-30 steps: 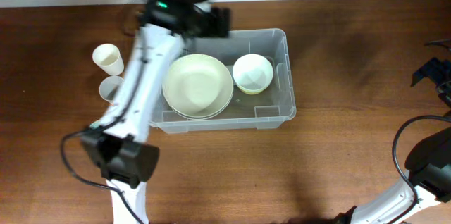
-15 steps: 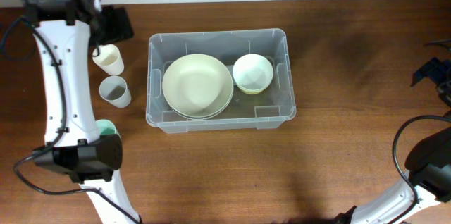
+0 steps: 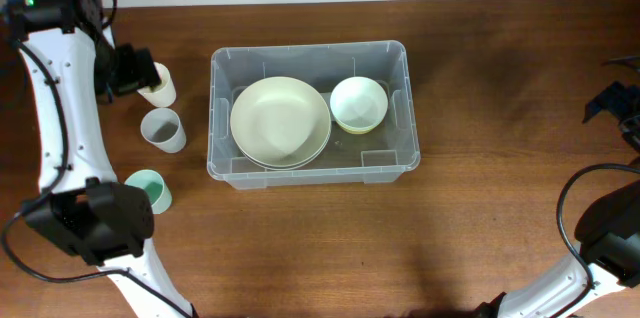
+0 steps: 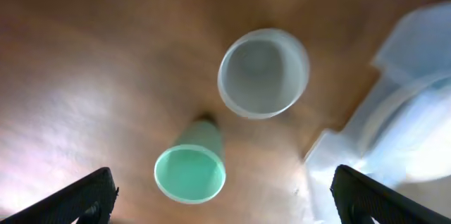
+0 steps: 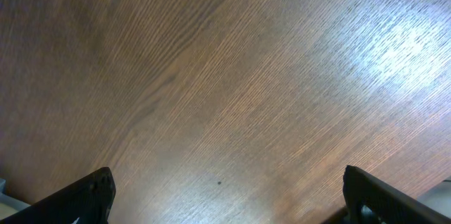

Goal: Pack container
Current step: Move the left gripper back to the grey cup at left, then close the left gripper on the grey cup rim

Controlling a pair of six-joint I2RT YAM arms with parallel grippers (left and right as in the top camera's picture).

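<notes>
The container [image 3: 315, 50] is a clear plastic bin in the middle of the table, holding a large cream plate [image 3: 280, 121] and a small cream bowl [image 3: 359, 103]. To its left stand a cream cup [image 3: 158, 83], a translucent grey cup [image 3: 163, 130] and a green cup [image 3: 148, 190]. My left gripper [image 3: 132, 66] hovers open beside the cream cup. In the left wrist view the green cup [image 4: 190, 173] and grey cup [image 4: 263, 72] lie below the open left gripper [image 4: 224, 206], with the container's corner [image 4: 394, 125] at right. My right gripper [image 5: 229, 199] is open over bare wood.
The right gripper [image 3: 608, 86] sits at the table's far right edge, well away from the container. The left arm [image 3: 65, 138] runs along the table's left side, next to the cups. Brown wooden tabletop [image 3: 480, 218] surrounds the container.
The left arm has swung from over the container's back left corner out to the left and now hangs over the cups. The right arm has not moved.
</notes>
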